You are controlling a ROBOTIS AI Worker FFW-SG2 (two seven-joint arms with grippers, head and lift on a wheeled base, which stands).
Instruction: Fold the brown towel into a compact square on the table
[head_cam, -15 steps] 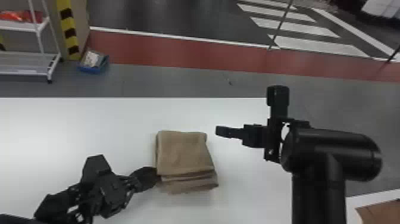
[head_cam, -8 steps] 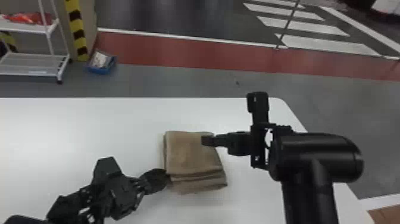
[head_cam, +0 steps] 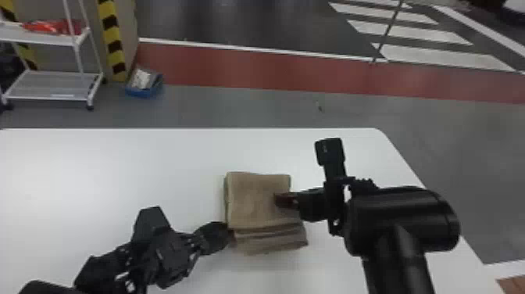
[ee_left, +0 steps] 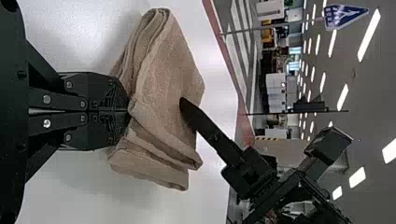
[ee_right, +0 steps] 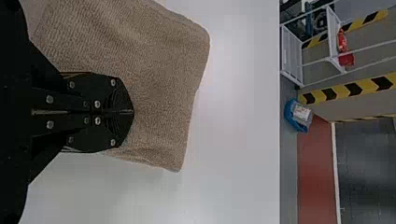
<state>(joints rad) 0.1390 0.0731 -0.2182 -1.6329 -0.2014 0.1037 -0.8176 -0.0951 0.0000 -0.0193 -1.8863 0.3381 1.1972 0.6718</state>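
- Brown towelling is lying on the white counter [head_cam: 117,168]: the towel [head_cam: 250,203] is resting short of the far edge and inward of the far right corner, already forming a thick, squarish stack.
- The left pincer [ee_left: 127,112] is keeping its fingers together against the stack's left side, by its near corner, probably steadying the layers; whether it is pinching cloth, I cannot tell.
- The right pincer [ee_right: 133,112] is holding its fingers together over the top layer from the right side, probably for pressing or smoothing the fold.
- Lower layers [head_cam: 269,242] are jutting past the top one on the robot's side, so the square is probably still needing a tidy there.
- Against the earlier head views, the right pincer is coming in from beside the towel to over it, while the left is staying at the same corner and the fold is keeping its shape.
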